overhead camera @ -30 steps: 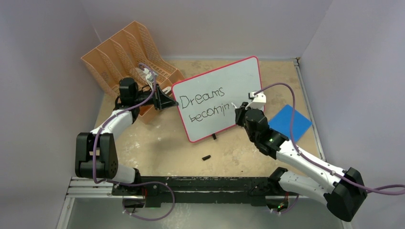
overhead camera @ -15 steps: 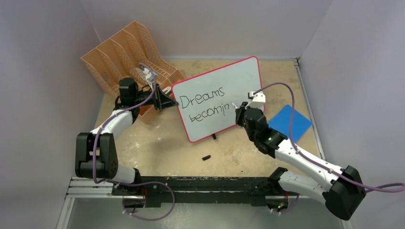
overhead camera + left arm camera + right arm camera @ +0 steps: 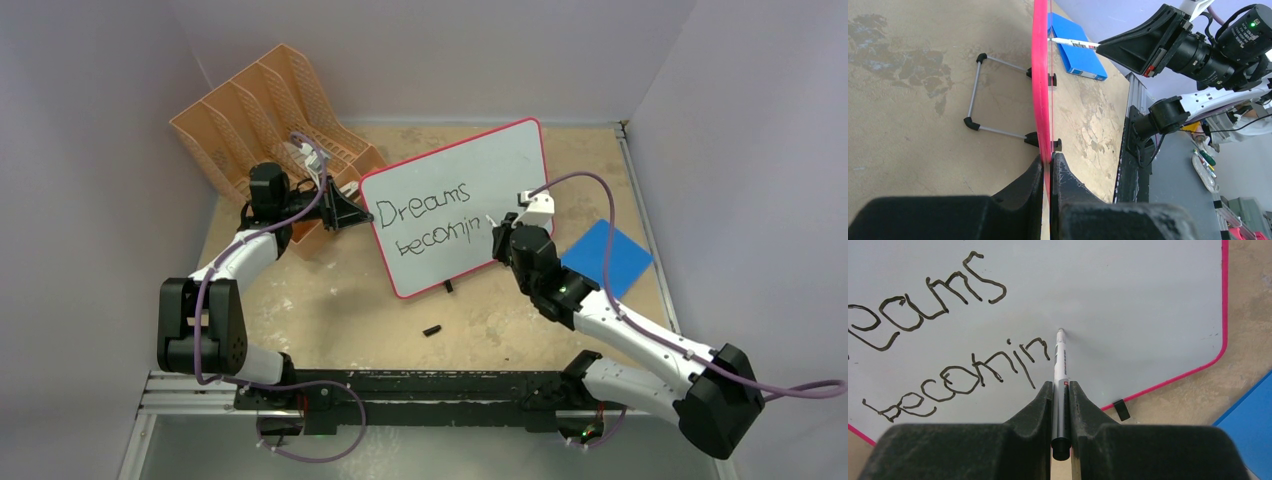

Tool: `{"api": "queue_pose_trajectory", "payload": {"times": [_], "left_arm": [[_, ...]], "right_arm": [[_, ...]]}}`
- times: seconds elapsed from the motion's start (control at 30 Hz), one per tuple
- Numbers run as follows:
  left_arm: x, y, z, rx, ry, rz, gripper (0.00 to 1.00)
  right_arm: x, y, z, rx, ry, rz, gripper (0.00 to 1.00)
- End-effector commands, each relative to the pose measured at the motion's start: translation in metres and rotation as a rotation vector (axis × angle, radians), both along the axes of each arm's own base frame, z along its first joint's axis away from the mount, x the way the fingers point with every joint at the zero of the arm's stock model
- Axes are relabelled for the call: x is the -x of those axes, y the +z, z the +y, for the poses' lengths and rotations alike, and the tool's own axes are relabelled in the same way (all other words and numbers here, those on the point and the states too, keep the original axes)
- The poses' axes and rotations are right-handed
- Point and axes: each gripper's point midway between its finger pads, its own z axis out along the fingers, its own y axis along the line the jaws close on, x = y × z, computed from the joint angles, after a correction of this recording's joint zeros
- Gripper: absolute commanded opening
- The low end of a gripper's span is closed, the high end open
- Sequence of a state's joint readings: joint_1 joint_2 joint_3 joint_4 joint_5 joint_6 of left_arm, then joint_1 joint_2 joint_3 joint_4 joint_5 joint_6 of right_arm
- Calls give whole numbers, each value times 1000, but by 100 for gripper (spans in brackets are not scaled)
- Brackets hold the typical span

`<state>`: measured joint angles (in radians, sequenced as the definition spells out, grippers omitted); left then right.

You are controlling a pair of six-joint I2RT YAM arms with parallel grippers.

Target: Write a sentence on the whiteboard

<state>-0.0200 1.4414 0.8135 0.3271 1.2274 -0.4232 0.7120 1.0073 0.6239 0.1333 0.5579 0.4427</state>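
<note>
Both jaws are closed tight. The left gripper [image 3: 1049, 161] pinches the left edge of the whiteboard [image 3: 480, 165], with the red frame between its fingers. The right gripper [image 3: 1061, 386] clamps a marker [image 3: 1060, 360] lengthwise.

The board stands on its lower edge in the middle of the table [image 3: 330, 290], with a wire stand [image 3: 975, 95] behind it. The marker tip touches the white surface just right of the last letter of the sentence [image 3: 983, 367], which reads "Dreams" above "becomin".

Blank board runs from the tip to the right frame, and a narrower blank strip lies under the second line. The board's left edge is beside an orange file tray [image 3: 265, 110]. A blue pad [image 3: 605, 258] lies flat near the lower right corner, not touching it. A small black cap [image 3: 432, 329] lies on bare table in front of the board.
</note>
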Motion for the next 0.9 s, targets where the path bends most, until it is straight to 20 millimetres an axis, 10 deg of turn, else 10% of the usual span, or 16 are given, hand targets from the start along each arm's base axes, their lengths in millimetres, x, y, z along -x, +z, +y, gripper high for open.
{"api": "queue_pose_trajectory", "payload": {"times": [0.0, 0.87], "left_arm": [[-8, 14, 2, -9, 0, -97, 0], [-9, 14, 2, -9, 1, -96, 0]], "right_arm": [[-6, 13, -1, -16, -15, -41, 0], [-7, 20, 19, -27, 96, -51, 0]]}}
